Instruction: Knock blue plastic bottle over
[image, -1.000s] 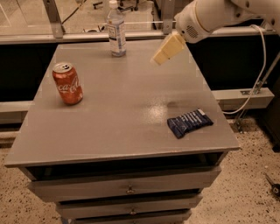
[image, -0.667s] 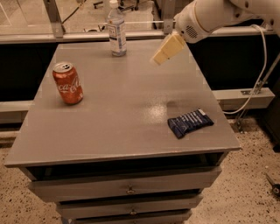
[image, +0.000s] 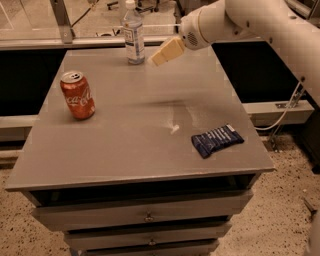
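Note:
The blue plastic bottle (image: 133, 35), clear with a white cap and a white-and-blue label, stands upright at the far edge of the grey table (image: 125, 130). My gripper (image: 165, 51) hangs above the table just to the right of the bottle, at about label height, a small gap from it. Its cream-coloured fingers (image: 169, 50) point down and left toward the bottle. The white arm reaches in from the upper right.
A red Coca-Cola can (image: 78, 95) stands upright at the left of the table. A dark blue flat snack packet (image: 217, 140) lies near the right front. Drawers sit under the tabletop. A metal rail runs behind the table.
My gripper has moved left toward the bottle, closing most of the gap. The bottle, can and packet have not moved.

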